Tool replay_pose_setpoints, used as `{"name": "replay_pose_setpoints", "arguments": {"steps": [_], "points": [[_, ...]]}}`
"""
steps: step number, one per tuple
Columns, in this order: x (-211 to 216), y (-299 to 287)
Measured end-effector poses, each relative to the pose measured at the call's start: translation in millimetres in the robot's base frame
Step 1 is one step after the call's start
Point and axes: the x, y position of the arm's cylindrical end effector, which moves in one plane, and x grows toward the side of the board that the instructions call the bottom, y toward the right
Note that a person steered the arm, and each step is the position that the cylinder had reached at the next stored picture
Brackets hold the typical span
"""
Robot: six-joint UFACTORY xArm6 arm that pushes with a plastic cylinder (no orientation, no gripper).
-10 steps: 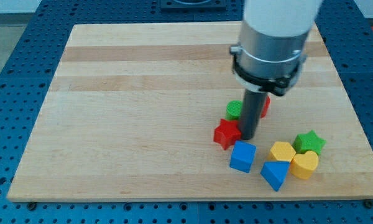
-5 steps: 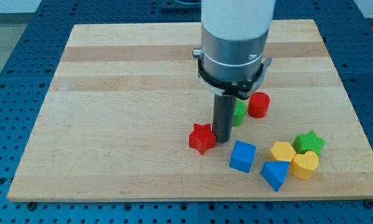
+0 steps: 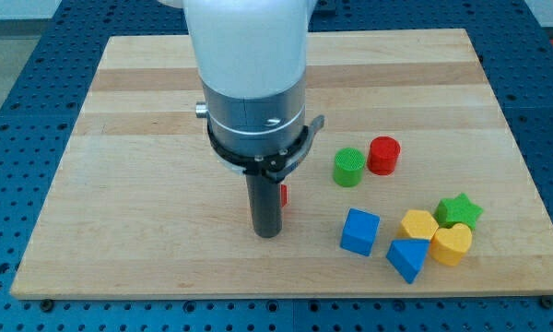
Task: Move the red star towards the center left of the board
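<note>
Camera view shows the red star (image 3: 283,195) almost wholly hidden behind my rod: only a thin red sliver peeks out at the rod's right edge, a little below the middle of the board (image 3: 147,120) and somewhat left of the block cluster. My tip (image 3: 267,233) rests on the wood just beside that sliver, on its lower left, and I cannot tell whether the two touch. As for the end effector, it is a plain dark rod with nothing to open or close, and it grips nothing. To the view's right of the star, apart from it, stand a green cylinder (image 3: 348,167) and a red cylinder (image 3: 383,155), close beside each other. Lower right of the star sits a blue cube (image 3: 359,231). Further right is a tight group: a yellow block (image 3: 417,224) of rounded shape, a blue block (image 3: 406,258) that looks like a triangular wedge, a yellow heart (image 3: 452,244) and a green star (image 3: 459,211). The wooden board lies on a blue perforated tabletop (image 3: 18,111), and the board left of my rod carries only bare wood grain.
</note>
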Motion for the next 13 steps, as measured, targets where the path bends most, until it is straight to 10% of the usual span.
{"name": "replay_pose_setpoints", "arguments": {"steps": [6,13], "points": [[-123,42],[-87,-55]]}}
